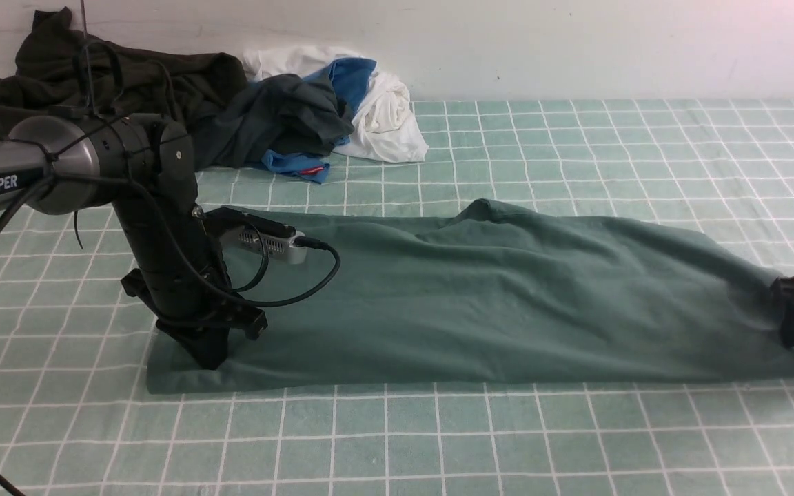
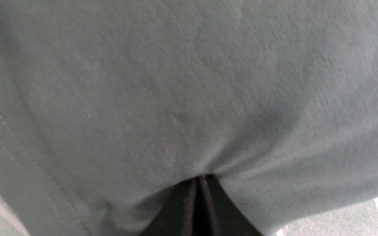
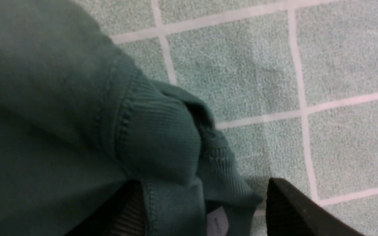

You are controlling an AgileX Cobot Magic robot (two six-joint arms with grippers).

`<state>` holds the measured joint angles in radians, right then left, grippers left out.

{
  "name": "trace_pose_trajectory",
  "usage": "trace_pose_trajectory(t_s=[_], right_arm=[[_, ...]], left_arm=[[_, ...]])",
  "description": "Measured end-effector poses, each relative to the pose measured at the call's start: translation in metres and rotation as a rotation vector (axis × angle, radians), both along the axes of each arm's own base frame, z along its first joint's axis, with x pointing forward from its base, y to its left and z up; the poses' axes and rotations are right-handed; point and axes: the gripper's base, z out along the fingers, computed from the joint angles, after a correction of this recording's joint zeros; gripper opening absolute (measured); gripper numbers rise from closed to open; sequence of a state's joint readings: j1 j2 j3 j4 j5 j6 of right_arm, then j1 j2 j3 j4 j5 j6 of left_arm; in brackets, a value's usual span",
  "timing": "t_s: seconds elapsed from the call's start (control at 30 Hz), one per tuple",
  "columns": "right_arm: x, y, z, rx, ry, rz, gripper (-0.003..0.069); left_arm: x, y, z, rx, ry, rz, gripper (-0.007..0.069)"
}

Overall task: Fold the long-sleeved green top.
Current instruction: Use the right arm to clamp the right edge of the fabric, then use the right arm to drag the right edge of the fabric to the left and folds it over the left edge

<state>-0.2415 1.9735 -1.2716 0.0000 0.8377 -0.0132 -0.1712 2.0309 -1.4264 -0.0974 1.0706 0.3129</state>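
Front view: even, diffuse light, moderately bright, no glare. The green long-sleeved top [image 1: 480,303] is the reference. At its right end the right tool [image 1: 793,313] is smeared, its edges blurred.

Left wrist view: the top fills the frame, weave soft and out of focus.

Right wrist view: ribbing fairly sharp. Faint soft shadow on the bench [image 3: 241,65] beside the top. Tool fingers [image 3: 294,209] dark, defocused.

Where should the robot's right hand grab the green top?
Grab the thick ribbed edge at the right end of the green top, coming from the right, low over the table. It is bunched up and sits between the open fingers of the right gripper.
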Motion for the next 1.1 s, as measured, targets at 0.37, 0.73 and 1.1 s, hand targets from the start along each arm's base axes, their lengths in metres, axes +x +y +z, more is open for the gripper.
trace_pose_trajectory(t_s=[0.37,0.73,1.1], right_arm=[[-0.003,0.0,0.031,-0.052,-0.077,0.069,0.0014],[-0.023,0.005,0.155,-0.183,-0.339,0.073,-0.0001],[-0.009,0.137,0.232,-0.093,-0.539,0.457,-0.0001]], left_arm=[[-0.004,0.004,0.036,0.003,-0.121,-0.008,-0.0003],[-0.086,0.018,0.172,-0.041,-0.435,-0.007,-0.0003],[-0.153,0.029,0.208,-0.067,-0.556,-0.006,-0.0003]])
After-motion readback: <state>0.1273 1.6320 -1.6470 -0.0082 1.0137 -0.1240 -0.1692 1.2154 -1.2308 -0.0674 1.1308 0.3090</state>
